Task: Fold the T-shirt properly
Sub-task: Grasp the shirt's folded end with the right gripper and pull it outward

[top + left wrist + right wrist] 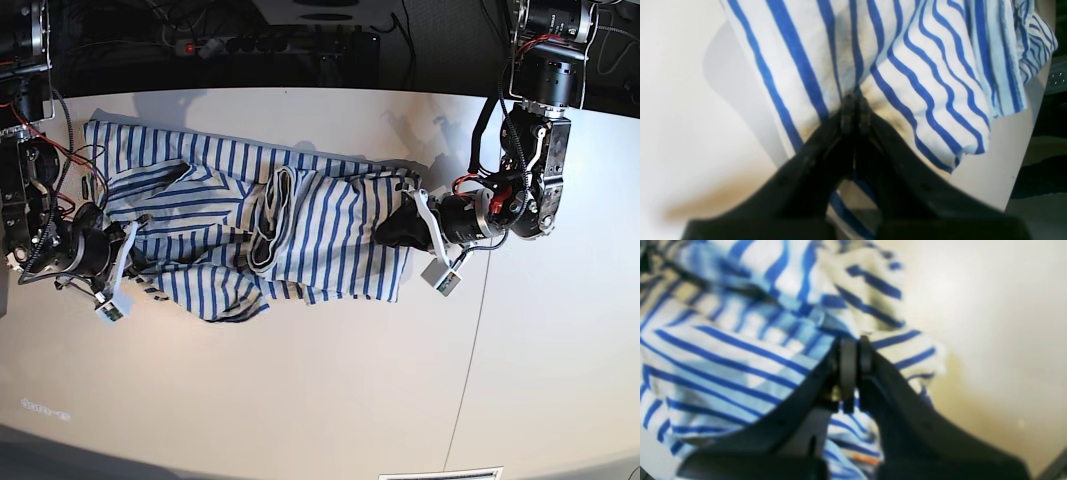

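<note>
Striped T-shirt (300,220) runs lengthwise across the desk's (300,400) middle between my grippers: left gripper (855,100) and right gripper (856,343) each pinched tight on an end.

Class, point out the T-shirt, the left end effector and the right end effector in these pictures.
T-shirt (330,215), base view, striped middle panel.
Left end effector (855,110), left wrist view, closed tips on cloth.
Right end effector (856,355), right wrist view, closed tips on cloth.

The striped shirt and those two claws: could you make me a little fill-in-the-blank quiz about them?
1. The shirt has white cloth with ___ stripes.
2. The shirt lies on a ___ table.
3. The left claw is ___ on the shirt.
4. The right claw grips the shirt's ___ end in the base view.

Missing words: blue; white; shut; left
</note>
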